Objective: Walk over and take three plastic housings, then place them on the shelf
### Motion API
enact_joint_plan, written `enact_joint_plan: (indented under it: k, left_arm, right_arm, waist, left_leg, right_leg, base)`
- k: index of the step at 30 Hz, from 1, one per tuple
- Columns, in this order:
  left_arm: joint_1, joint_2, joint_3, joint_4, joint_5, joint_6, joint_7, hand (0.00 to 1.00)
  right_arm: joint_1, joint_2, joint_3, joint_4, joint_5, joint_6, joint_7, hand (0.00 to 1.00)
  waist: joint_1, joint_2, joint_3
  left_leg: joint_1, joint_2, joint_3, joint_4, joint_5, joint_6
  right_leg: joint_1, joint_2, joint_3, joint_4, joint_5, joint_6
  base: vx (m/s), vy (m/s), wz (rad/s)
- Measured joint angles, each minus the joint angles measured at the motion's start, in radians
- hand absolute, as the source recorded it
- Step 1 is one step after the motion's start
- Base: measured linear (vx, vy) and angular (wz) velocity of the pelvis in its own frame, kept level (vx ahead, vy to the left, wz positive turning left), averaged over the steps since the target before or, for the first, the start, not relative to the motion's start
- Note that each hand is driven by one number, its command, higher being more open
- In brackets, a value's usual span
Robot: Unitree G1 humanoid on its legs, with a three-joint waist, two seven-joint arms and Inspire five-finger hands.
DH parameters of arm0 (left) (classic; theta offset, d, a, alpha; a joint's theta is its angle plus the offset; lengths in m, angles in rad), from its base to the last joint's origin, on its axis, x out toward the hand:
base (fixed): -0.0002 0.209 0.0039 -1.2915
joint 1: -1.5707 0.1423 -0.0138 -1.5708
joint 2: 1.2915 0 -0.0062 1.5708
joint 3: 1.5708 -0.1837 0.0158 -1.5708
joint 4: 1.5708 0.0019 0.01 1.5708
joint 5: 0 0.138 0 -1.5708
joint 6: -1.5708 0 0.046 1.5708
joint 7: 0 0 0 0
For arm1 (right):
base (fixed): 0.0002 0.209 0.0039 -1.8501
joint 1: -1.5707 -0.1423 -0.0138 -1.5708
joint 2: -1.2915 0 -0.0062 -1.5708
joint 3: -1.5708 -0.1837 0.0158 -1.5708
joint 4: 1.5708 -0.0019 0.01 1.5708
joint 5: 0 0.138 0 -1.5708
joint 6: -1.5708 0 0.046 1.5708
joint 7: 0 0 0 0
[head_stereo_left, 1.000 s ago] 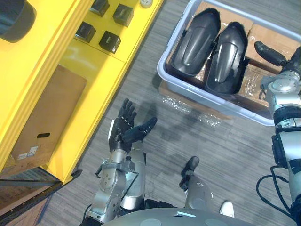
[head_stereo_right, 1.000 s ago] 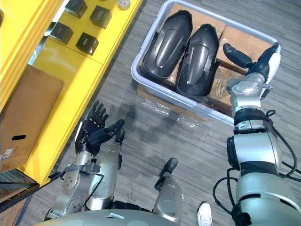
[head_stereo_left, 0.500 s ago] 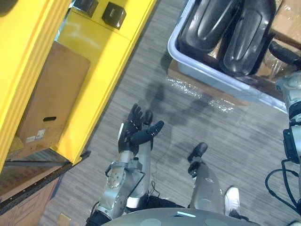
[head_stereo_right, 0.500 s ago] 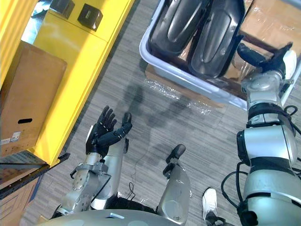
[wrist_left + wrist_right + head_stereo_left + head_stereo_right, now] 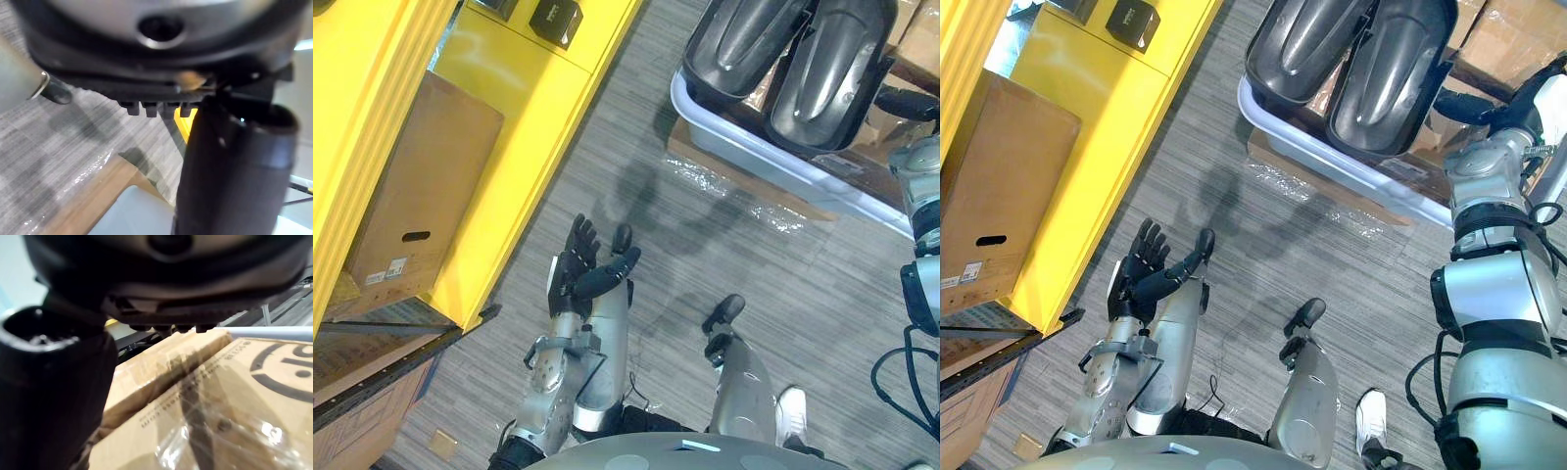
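**Finding.** Two dark plastic housings (image 5: 1307,44) lie side by side in a grey tray (image 5: 1332,155) at the upper right of the frame. The tray rests on film-wrapped cartons (image 5: 205,401). Neither housing is held. The left hand (image 5: 582,279) is at lower centre-left, palm inward, fingers spread and empty, well apart from the tray. The right hand (image 5: 1457,106) is at the right edge, just beside the nearer housing. It appears open and empty, though its fingers run to the frame edge. The yellow shelf (image 5: 519,117) takes the left side.

**Risks.**
- The housings are smooth, curved and packed close, so a one-handed grasp may slip or drag the neighbour.
- Pulling against the rim could slide the tray on the slick film.
- Two housings are seen against three required.
- Turning toward the shelf with a long housing could strike its edge.
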State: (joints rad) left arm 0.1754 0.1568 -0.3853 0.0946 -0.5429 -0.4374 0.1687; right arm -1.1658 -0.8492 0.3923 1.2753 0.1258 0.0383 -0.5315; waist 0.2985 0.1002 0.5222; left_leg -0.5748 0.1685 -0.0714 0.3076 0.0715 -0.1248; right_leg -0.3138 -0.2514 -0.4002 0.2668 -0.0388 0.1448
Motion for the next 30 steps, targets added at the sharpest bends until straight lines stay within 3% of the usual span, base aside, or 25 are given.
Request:
enact_joint_plan:
  k: [5,13,18,24,30]
  left_arm:
    - [0.033,0.004,0.011,-0.056,0.0,0.0,-0.019,1.0]
    - [0.062,0.019,0.032,-0.105,0.0,0.011,-0.029,1.0]
    - [0.066,0.019,0.031,-0.104,0.0,0.031,-0.028,1.0]
    - [0.067,0.018,0.018,-0.094,0.0,0.048,-0.027,1.0]
    - [0.068,0.018,0.007,-0.083,-0.002,0.049,-0.027,1.0]
  right_arm:
    - [-0.002,-0.057,0.013,-0.081,0.0,-0.011,-0.047,1.0]
    - [-0.019,-0.077,0.013,-0.239,0.003,-0.079,-0.098,1.0]
    - [-0.018,-0.047,0.013,-0.24,0.045,-0.093,-0.025,1.0]
    - [0.001,0.033,0.009,-0.109,0.087,-0.11,0.095,1.0]
    - [0.024,0.034,-0.028,-0.048,0.087,-0.082,0.146,1.0]
  waist:
    - [-0.006,-0.004,0.002]
    - [-0.032,-0.049,0.014]
    - [-0.033,-0.053,0.013]
    - [-0.02,-0.052,0.013]
    - [0.0,-0.05,0.011]
  left_leg:
    - [0.094,0.007,0.026,-0.044,0.007,-0.004]
    - [0.208,0.02,0.051,-0.197,0.084,-0.018]
    - [0.237,0.008,0.051,-0.254,0.116,-0.016]
    - [0.232,-0.014,0.029,-0.282,0.139,-0.015]
    - [0.211,-0.036,0.009,-0.282,0.142,-0.01]
  right_leg:
    - [0.06,0.0,0.004,-0.006,-0.003,-0.005]
    - [0.09,0.008,0.007,-0.003,-0.01,-0.015]
    - [0.085,-0.012,-0.004,0.036,-0.035,-0.012]
    - [0.063,-0.044,-0.021,0.093,-0.067,-0.007]
    - [0.054,-0.064,-0.037,0.101,-0.073,0.001]
  base:
    - [-0.02,-0.032,-0.1]
    - [-0.02,-0.041,-0.03]
    - [-0.02,-0.016,0.09]
    - [-0.02,-0.038,0.14]
    - [-0.01,-0.034,0.13]
